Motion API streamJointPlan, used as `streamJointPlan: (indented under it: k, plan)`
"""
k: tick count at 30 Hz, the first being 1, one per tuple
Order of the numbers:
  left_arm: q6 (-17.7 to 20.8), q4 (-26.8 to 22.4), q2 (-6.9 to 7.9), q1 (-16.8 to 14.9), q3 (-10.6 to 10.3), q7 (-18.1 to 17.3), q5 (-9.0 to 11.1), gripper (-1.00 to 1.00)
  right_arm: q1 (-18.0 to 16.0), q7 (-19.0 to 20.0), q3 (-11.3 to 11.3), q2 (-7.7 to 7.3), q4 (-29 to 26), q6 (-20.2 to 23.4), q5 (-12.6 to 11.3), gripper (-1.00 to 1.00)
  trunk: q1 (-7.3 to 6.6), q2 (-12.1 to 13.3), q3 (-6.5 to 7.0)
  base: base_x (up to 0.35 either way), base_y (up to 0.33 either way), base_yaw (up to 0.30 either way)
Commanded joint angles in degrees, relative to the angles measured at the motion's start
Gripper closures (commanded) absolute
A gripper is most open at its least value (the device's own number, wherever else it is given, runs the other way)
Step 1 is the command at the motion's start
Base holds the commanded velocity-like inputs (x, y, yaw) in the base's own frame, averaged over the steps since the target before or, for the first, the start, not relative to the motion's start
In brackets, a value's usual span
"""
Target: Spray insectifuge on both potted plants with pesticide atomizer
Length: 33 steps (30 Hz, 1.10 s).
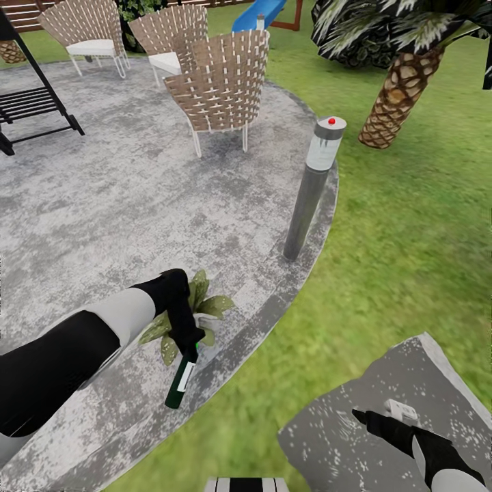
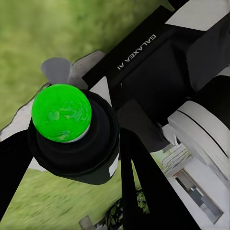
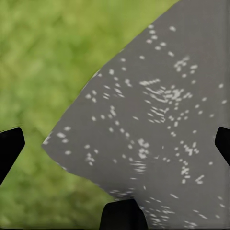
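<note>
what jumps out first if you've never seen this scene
The left gripper holds the dark green atomizer over a potted plant at the patio's edge. A grey lamp post stands at the rim, with woven chairs behind. The right gripper hovers over a grey slab.

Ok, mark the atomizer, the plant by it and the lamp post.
pesticide atomizer [image 1: 181, 379], head view, on its dark green body
potted plant [image 1: 213, 305], head view, on a leaf
lamp post [image 1: 305, 205], head view, on its grey shaft

Bright, flat, even daylight with no distinct source. Only faint soft shading under the chairs [image 1: 222, 89]. No glare. Soft and smeared throughout, blurriest on the grass [image 3: 43, 62] beyond the jaws.
</note>
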Motion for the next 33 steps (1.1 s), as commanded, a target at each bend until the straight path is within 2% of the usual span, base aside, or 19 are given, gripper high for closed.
streamJointPlan:
  k: [1,11,16,27,33]
  plan:
    - [0.6,0.0,-0.03,0.0,0.2,-0.5,-0.6,1.0,-0.1,0.5,-0.5,0.06,-0.1,0.3,0.3,-1.0,-0.02,0.0,-0.03,-0.216,-0.042,0.0]
    - [0.5,-0.3,-0.16,0.0,0.3,-0.6,-0.7,1.0,-0.1,0.5,-0.5,0.37,-0.1,-0.5,0.3,-1.0,-0.02,0.0,-0.03,-0.314,-0.082,0.0]
    - [0.4,-0.3,-0.22,0.0,0.3,-2.0,-0.6,1.0,-0.1,0.6,-0.6,0.52,-0.5,-0.6,0.3,-1.0,-0.02,0.0,-0.03,-0.326,-0.087,0.0]
    - [0.3,-0.3,-0.15,0.0,0.1,-2.1,-0.6,1.0,-0.1,0.8,-0.8,0.05,-0.9,-0.5,-0.1,-1.0,-0.02,0.0,0.01,-0.331,-0.041,0.0]
    - [0.2,-1.4,-0.47,0.1,0.4,-1.9,-0.4,1.0,-0.1,0.8,-0.9,0.01,-1.0,-0.5,-0.2,-1.0,-0.02,0.0,0.47,-0.336,0.0,0.0]
